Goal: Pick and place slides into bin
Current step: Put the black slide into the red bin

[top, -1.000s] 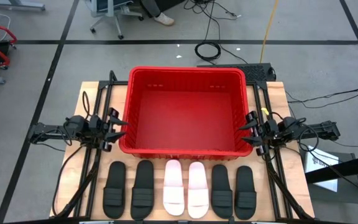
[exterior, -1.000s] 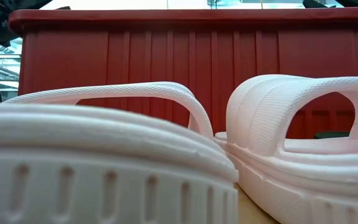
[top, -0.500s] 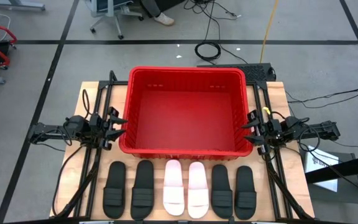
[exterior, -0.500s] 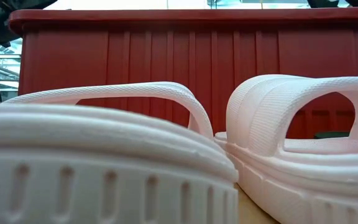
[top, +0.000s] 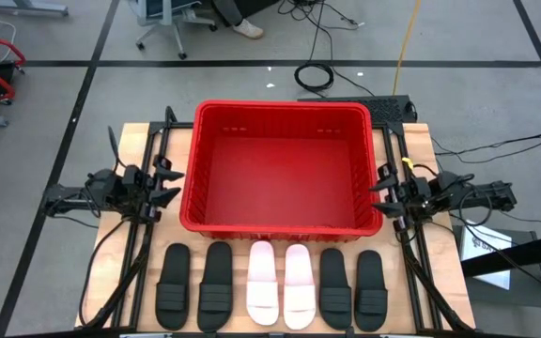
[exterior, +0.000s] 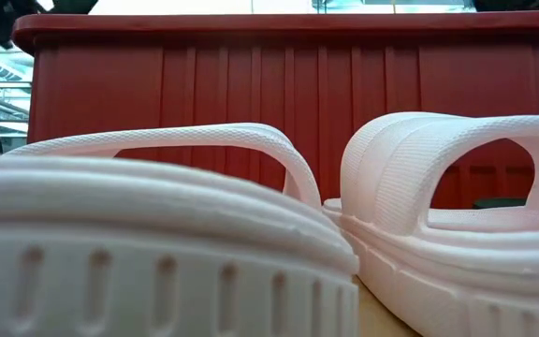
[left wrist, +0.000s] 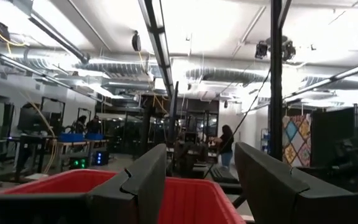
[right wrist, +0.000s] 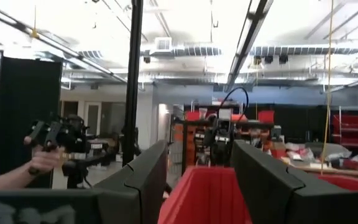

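Note:
The red bin (top: 280, 105) stands on the middle of the wooden table, with nothing in it. Several slides lie sole-down in a row along the near edge: two pale pink ones (top: 280, 282) in the middle, two black ones (top: 195, 286) to their left and two black ones (top: 353, 284) to their right. The low view shows the pink slides (exterior: 438, 187) close up before the bin's wall (exterior: 288, 94). My left gripper (top: 169, 178) hovers open outside the bin's left wall. My right gripper (top: 381, 192) hovers open outside its right wall. Both point toward the bin and slightly upward.
Black frame rails (top: 148, 235) run along the table's left and right sides beside the arms. A person's hand (right wrist: 42, 158) with a device shows in the room beyond. Bare table strips lie between the bin and the slide row.
Both grippers have risen a little beside the bin, staying open. In the high view the left one has drawn slightly toward the table's left edge. Bin and slides have not moved.

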{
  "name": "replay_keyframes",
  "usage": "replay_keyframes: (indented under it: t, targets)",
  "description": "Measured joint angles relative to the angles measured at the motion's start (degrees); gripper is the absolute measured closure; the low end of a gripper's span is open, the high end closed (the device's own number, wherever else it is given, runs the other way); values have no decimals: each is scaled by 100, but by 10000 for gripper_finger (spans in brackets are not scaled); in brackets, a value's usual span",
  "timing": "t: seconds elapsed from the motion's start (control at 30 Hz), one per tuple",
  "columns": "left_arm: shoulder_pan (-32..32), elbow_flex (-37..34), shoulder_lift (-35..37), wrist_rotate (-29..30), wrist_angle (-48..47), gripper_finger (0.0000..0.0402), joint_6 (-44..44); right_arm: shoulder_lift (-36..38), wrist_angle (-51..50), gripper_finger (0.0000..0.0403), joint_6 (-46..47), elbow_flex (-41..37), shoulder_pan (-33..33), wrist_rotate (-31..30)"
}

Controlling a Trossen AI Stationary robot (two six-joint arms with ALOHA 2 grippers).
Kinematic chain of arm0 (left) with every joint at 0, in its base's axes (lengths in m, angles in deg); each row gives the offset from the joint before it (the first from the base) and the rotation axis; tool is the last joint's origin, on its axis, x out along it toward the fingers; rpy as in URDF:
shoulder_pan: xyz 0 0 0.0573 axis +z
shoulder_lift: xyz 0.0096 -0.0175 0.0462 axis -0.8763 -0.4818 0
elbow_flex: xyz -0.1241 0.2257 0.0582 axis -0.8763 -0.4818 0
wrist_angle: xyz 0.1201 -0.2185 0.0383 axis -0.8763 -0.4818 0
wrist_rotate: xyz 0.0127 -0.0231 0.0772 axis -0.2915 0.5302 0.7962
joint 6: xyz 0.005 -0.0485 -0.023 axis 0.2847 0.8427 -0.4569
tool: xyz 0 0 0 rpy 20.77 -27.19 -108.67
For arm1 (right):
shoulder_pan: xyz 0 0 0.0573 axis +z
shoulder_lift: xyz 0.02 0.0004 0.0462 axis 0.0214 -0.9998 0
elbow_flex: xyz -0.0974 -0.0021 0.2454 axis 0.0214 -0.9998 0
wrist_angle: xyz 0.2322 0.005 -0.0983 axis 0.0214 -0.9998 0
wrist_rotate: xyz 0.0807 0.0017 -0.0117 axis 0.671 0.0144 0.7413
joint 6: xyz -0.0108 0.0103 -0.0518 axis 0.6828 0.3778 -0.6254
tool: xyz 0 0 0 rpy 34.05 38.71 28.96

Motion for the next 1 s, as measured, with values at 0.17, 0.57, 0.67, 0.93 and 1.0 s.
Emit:
replay_keyframes:
  t: [0.17, 0.57, 0.67, 0.93, 1.0]
  targets:
    - [0, 614, -454, -10, -380, 204, -278, -230, -859, 232, -107, 660, -1, 2]
    - [2, 1932, -1674, -124, -781, 204, -469, -1784, -3550, 232, -393, 3389, 1, 534]
    - [0, 2098, -1851, -177, -936, 204, -568, -2290, -4365, 232, -410, 4208, 13, 869]
    - [2, 2150, -1909, -174, -1123, 204, -577, -3690, -6380, 232, -170, 5921, 287, 1081]
    - [2, 2150, -1909, -174, -1132, 204, -577, -4028, -6849, 232, 0, 6313, 428, 1082]
